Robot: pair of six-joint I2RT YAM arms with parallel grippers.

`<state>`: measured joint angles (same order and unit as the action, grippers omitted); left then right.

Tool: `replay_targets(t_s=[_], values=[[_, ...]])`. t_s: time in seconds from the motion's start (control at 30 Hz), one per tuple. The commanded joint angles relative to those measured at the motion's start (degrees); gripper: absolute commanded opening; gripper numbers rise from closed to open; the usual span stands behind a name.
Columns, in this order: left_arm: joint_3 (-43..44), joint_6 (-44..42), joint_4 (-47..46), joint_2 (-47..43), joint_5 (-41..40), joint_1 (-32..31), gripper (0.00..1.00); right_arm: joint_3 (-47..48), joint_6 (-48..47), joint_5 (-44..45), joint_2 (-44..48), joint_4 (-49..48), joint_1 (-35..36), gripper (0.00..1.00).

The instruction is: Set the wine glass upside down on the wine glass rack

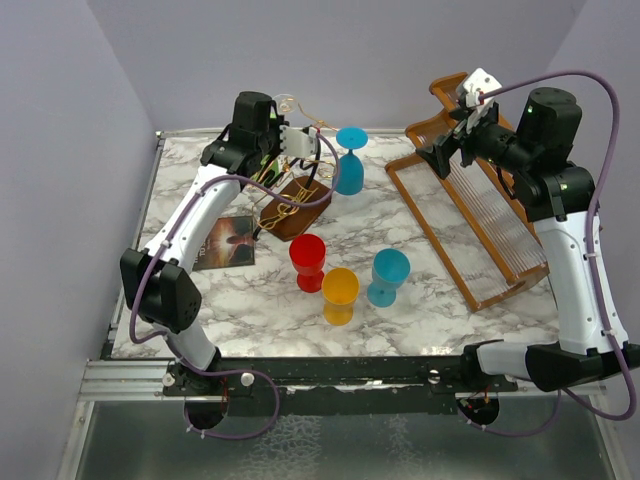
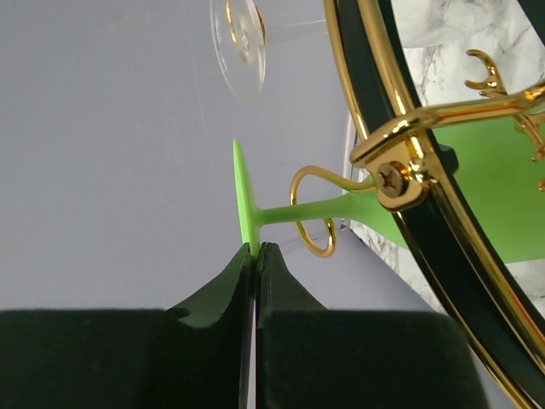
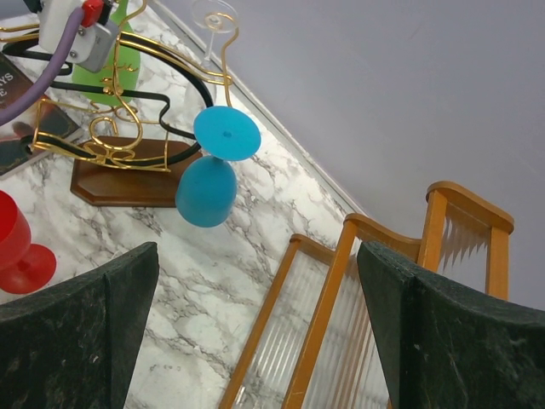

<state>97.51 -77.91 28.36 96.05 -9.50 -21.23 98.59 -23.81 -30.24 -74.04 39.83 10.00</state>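
The wine glass rack of gold wire scrolls on a dark wooden base stands at the back left and also shows in the right wrist view. A green wine glass hangs upside down in it, its stem through a gold loop. My left gripper is shut on the rim of its foot. In the top view the left gripper is at the rack's top. A blue glass hangs upside down on the rack's right side. My right gripper is open and empty, far right of the rack.
A clear glass hangs at the rack's far end. Red, orange and blue glasses stand on the marble table. A large orange-brown slatted wooden rack lies at the right, under my right gripper. A dark card lies left.
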Motion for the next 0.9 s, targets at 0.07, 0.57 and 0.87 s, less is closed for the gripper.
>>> replay_targets(t_s=[0.07, 0.57, 0.87], values=[[4.0, 1.7, -1.6, 0.8, -0.9, -0.3, 0.0, -0.7, -0.4, 1.5, 1.1, -0.8, -0.3, 1.0], [3.7, -2.7, 1.6, 0.8, -1.4, -0.4, 0.0, -1.0, -0.5, 1.5, 0.8, -0.9, -0.3, 1.0], [4.0, -6.3, 2.2, 3.7, -2.0, -0.3, 0.0, -1.1, -0.5, 1.7, 0.7, -0.9, -0.3, 1.0]])
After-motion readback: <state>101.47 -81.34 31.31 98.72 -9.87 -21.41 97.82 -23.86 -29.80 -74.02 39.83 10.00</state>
